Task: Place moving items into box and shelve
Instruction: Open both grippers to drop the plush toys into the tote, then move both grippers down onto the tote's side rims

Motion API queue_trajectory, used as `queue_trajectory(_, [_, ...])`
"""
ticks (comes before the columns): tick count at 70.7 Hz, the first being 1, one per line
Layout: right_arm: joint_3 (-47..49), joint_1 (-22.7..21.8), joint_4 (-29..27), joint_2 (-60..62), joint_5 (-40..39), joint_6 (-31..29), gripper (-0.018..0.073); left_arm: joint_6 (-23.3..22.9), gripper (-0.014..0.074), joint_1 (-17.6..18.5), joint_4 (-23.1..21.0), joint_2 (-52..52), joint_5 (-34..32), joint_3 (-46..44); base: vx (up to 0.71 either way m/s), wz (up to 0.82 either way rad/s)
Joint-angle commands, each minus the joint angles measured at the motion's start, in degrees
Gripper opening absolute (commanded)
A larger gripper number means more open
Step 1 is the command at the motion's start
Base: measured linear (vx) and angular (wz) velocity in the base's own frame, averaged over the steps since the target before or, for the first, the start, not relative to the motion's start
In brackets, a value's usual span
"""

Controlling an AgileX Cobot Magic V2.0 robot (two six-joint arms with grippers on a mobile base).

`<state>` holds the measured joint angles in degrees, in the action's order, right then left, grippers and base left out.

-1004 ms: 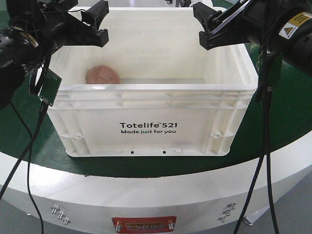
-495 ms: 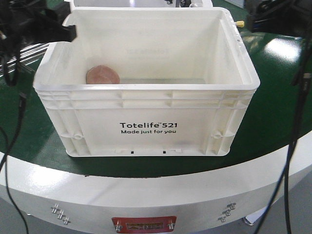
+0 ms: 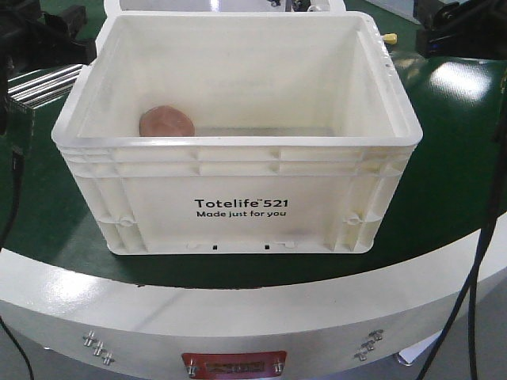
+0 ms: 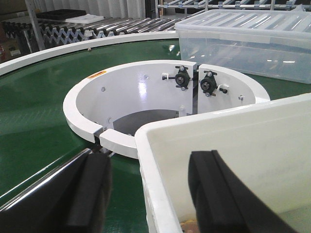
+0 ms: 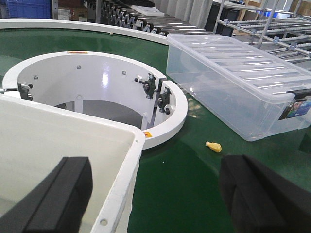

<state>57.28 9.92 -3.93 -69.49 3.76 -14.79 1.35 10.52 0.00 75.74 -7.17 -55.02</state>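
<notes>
1. Green belt w/ white ring behind; clear lidded bin lies beyond R gripper.
2. Box sits btwn both grippers, unmoved vs 1 s ago.
3. L gripper: jaws wide apart, empty, held above and outside box's left side. 1 s ago it hung over the rim in front view; now out at frame edge.
4. R gripper: likewise spread, empty, both fingers outside box, up beyond its right rim; also backed off.
5. Brownish-pink plush on box floor, L gripper's side, same spot as before.

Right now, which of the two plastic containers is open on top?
The cream-white Totelife box, with a brownish plush inside; the clear bin beyond it is lidded.
</notes>
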Motion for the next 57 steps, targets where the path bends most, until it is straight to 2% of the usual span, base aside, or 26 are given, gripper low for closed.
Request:
queue_trajectory(1, [1.8, -0.43, 0.46, 1.72, -4.56, -0.58, 0.0578, -0.07, 0.0508, -0.02, -0.39, -2.02, -5.12, -2.08, 0.0, 0.0])
queue_trajectory(10, [1.8, -0.43, 0.21, 1.72, -4.56, -0.11, 0.0578, -0.67, 0.0507, -0.02, -0.71, -2.02, -5.0, -2.08, 0.0, 0.0])
queue_trajectory(17, [2.22, -0.43, 0.06, 1.72, -3.34, 0.99, 0.0578, -0.73, 0.0507, -0.02, -3.59, -2.02, -3.92, -2.08, 0.0, 0.0])
queue_trajectory(23, [4.68, -0.43, 0.06, 1.45, 1.49, 2.42, 0.0578, -0.67, 0.0507, -0.02, -5.78, -2.02, -2.24, -2.14, 0.0, 0.0])
queue_trajectory(31, [11.05, -0.43, 0.01, -0.51, 8.91, 4.05, 0.0578, -0.67, 0.0505, -0.02, -5.94, -2.02, -1.01, -2.87, 0.0, 0.0])
queue_trajectory(42, [20.65, -0.43, -0.45, -4.98, 18.71, 7.32, 0.0578, -0.67, 0.0504, -0.5, -6.82, -0.54, 9.46, -12.0, 0.0, 0.0])
queue_trajectory(53, [30.08, -0.43, -4.57, -10.0, 27.04, 7.03, 0.0578, -0.81, 0.0503, -0.5, -6.86, 4.55, 23.03, -24.02, 0.0, 0.0])
queue_trajectory(57, [33.81, -0.43, -6.02, -12.21, 29.91, 6.95, 0.0578, -2.76, 0.0503, -0.5, -6.86, 6.73, 27.5, -28.23, 0.0, 0.0])
